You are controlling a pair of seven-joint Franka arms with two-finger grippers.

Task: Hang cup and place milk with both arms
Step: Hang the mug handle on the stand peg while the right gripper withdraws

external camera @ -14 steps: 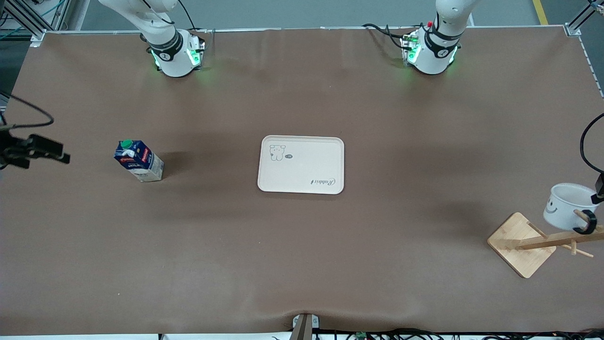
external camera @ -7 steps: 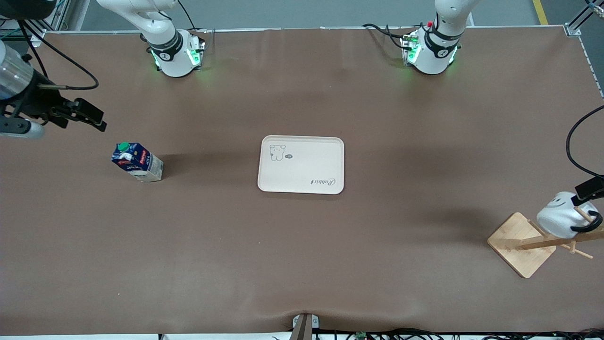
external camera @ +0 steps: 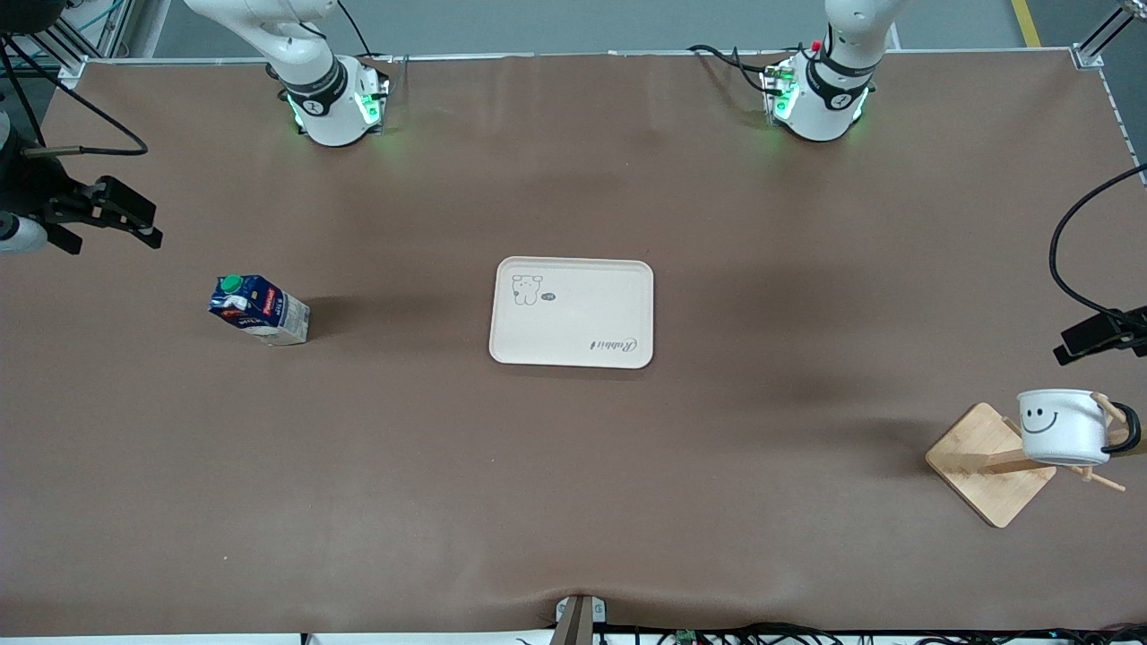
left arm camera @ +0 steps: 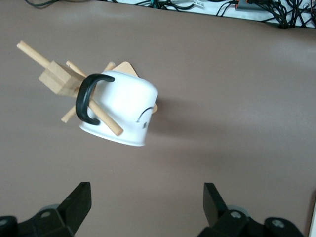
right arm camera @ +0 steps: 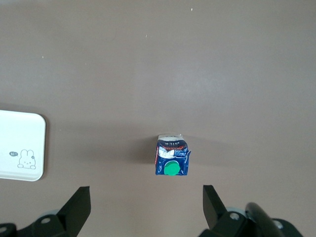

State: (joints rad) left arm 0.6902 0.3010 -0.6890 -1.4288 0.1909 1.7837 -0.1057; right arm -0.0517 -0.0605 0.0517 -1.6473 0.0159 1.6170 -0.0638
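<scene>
The white cup (external camera: 1063,426) with the smiley face hangs by its black handle on a peg of the wooden rack (external camera: 993,464), near the left arm's end of the table. In the left wrist view the cup (left arm camera: 121,111) is on the peg and free of my fingers. My left gripper (external camera: 1099,336) is open and empty, up in the air beside the rack. The blue milk carton (external camera: 260,309) with the green cap stands on the table toward the right arm's end. My right gripper (external camera: 106,215) is open and empty, in the air beside the milk (right arm camera: 172,160).
A white tray (external camera: 573,345) with a rabbit drawing lies in the middle of the table; it also shows in the right wrist view (right arm camera: 19,148). Black cables hang from both wrists near the table's ends. The rack's square base (external camera: 968,448) sits near the table's edge.
My left gripper has let go of the cup and drawn away from the rack; the cup has settled on the peg. My right gripper has risen and shifted beside the milk.
</scene>
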